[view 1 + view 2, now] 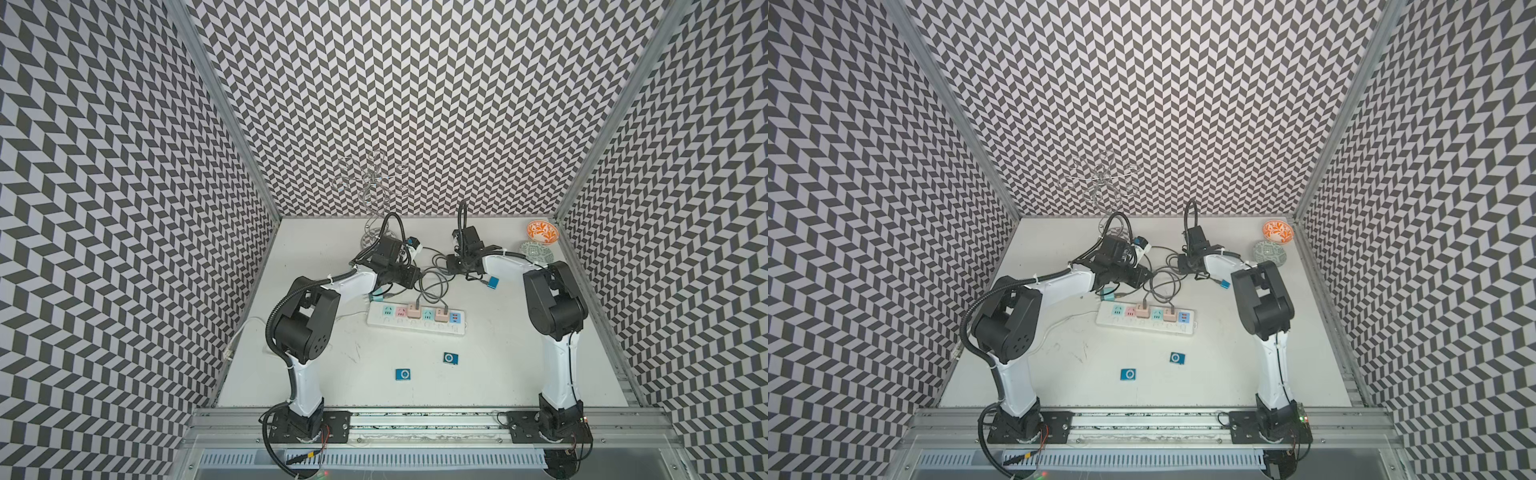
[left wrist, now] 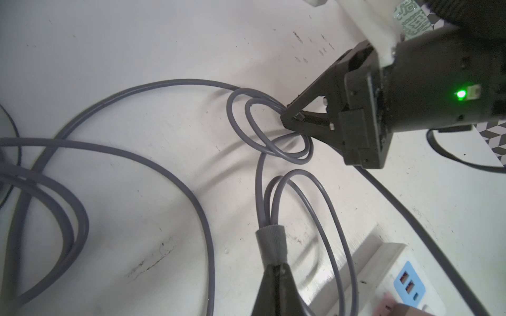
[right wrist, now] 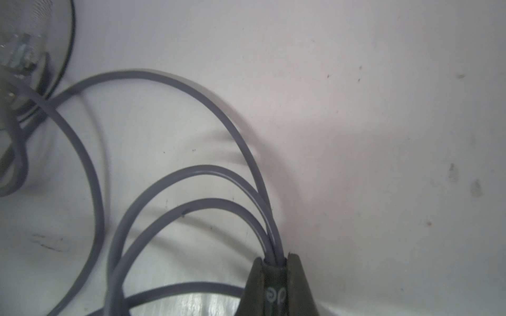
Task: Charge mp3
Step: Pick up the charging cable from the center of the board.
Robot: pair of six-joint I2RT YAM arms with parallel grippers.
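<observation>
White worktop, scuffed. Power strip lies mid-worktop with two plugs in it. Grey cable is coiled just behind the strip. Nearer mp3 player and farther mp3 player lie flat in front of the strip, apart. Blue device lies behind the strip. Orange bowl and green bowl sit side by side in the far corner. Wire stand is at the back.

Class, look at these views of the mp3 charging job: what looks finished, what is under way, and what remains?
Done: two cabled adapters sit in the power strip. In hand: the left gripper is shut on the strap of the gray cable, the right gripper on that cable's loops. Left: two mp3 players lie loose with no cable in them.
</observation>
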